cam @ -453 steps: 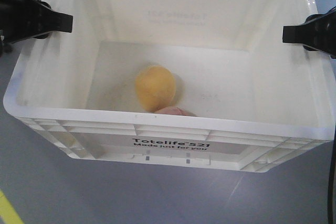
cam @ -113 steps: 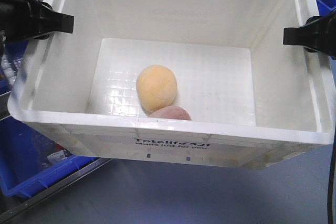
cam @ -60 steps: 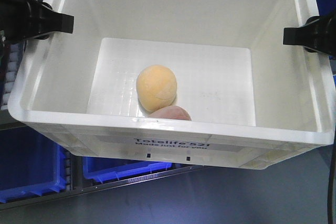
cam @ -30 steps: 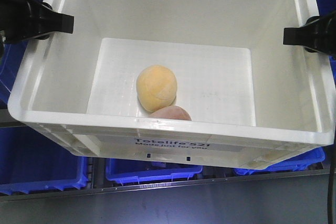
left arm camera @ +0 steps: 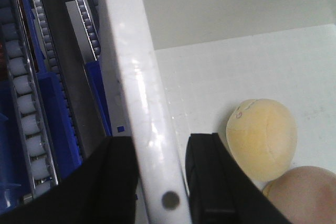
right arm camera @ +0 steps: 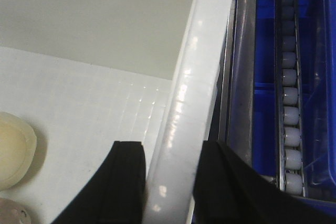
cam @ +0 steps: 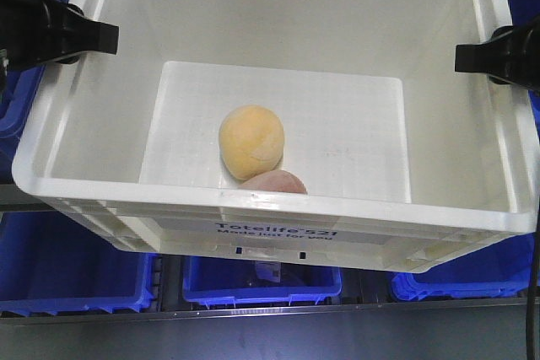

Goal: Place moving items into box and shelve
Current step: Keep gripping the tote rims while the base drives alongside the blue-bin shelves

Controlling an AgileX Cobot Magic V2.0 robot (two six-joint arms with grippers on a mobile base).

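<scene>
Clamping opposite rims of the box (cam: pixel 278 210), left gripper (left arm camera: pixel 160 182) and right gripper (right arm camera: pixel 170 182) hold it; only the front view shows its print (cam: pixel 274 232).

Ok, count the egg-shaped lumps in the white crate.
2. The yellow-orange lump lies mid-floor; the pinkish-brown lump sits against it by the near wall, partly hidden by the rim of the crate.

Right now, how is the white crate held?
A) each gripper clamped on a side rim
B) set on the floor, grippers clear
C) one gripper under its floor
A: the left gripper and right gripper each straddle a side rim of the white crate.
</scene>
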